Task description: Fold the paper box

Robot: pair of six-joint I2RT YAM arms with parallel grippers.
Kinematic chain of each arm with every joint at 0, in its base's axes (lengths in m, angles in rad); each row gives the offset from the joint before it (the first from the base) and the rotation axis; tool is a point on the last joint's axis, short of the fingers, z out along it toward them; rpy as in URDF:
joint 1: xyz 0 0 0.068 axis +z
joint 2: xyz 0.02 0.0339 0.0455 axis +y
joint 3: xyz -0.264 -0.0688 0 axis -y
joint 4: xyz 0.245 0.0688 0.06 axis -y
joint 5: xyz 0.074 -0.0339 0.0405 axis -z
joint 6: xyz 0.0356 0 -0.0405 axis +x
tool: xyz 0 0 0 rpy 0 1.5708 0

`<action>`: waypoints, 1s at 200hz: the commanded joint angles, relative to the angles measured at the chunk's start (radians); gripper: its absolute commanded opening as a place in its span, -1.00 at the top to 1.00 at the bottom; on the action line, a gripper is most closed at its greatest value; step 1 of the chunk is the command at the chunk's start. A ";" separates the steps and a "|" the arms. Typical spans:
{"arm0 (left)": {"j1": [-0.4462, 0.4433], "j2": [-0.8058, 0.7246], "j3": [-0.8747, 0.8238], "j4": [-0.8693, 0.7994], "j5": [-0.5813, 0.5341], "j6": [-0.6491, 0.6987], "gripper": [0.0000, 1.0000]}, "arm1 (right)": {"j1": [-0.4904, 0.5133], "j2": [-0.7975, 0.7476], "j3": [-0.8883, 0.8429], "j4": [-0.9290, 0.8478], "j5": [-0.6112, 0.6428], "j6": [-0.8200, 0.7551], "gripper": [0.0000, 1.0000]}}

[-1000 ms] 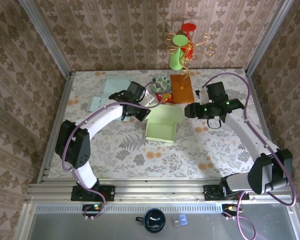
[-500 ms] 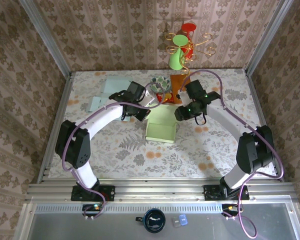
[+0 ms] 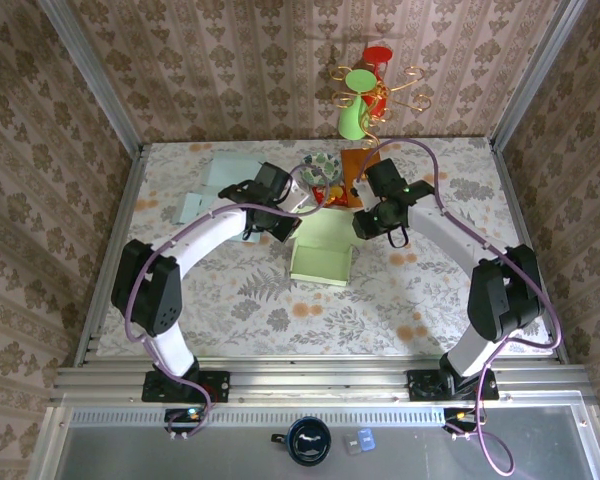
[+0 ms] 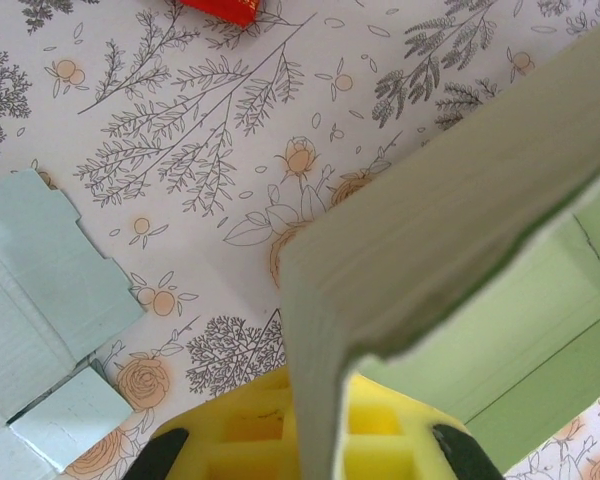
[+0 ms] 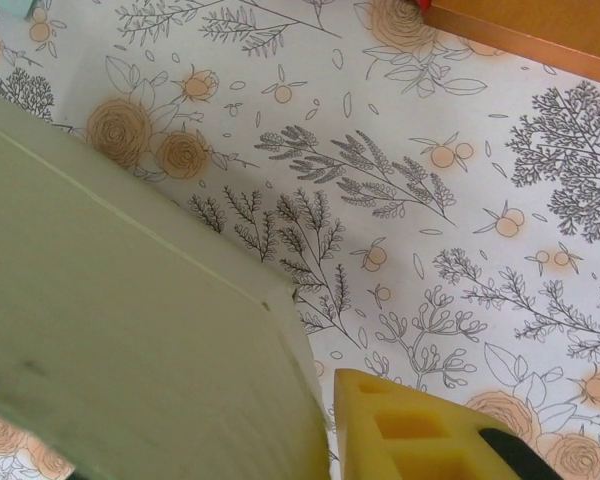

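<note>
The pale green paper box point(image 3: 322, 262) lies open in the middle of the table, with its flaps raised. My left gripper point(image 3: 290, 226) is at its back left corner. In the left wrist view the yellow pads point(image 4: 235, 440) are shut on a green flap point(image 4: 420, 240) that stands between them. My right gripper point(image 3: 367, 226) is at the box's back right corner. In the right wrist view one yellow finger point(image 5: 405, 430) stands right beside the edge of a green flap point(image 5: 130, 330). That flap hides the other finger.
An orange-brown box point(image 3: 365, 176) and a bowl of colourful items point(image 3: 320, 170) stand just behind the paper box. Pale blue flat cardboard point(image 3: 225, 170) lies at the back left, also in the left wrist view point(image 4: 40, 290). A wire stand with green and red cones point(image 3: 365, 95) is by the back wall.
My right arm has swung in from the right to the box's right flap and its jaws have narrowed. The left arm and the box have stayed where they were.
</note>
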 commanded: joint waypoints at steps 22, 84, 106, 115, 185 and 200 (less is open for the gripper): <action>0.007 0.030 0.044 -0.007 -0.039 -0.110 1.00 | 0.022 0.030 0.037 0.007 0.070 0.063 0.77; -0.012 0.059 0.064 0.084 -0.117 -0.313 1.00 | 0.052 0.044 0.120 0.071 0.189 0.213 1.00; -0.008 0.069 0.050 0.173 -0.121 -0.356 1.00 | 0.055 0.049 0.124 0.130 0.215 0.270 1.00; -0.004 0.074 0.033 0.222 -0.110 -0.367 1.00 | 0.053 0.051 0.115 0.161 0.221 0.294 1.00; 0.010 0.078 -0.119 0.527 -0.018 -0.403 1.00 | 0.056 0.012 -0.074 0.443 0.267 0.440 1.00; 0.011 0.080 -0.143 0.564 -0.001 -0.409 1.00 | 0.057 0.006 -0.105 0.476 0.271 0.457 1.00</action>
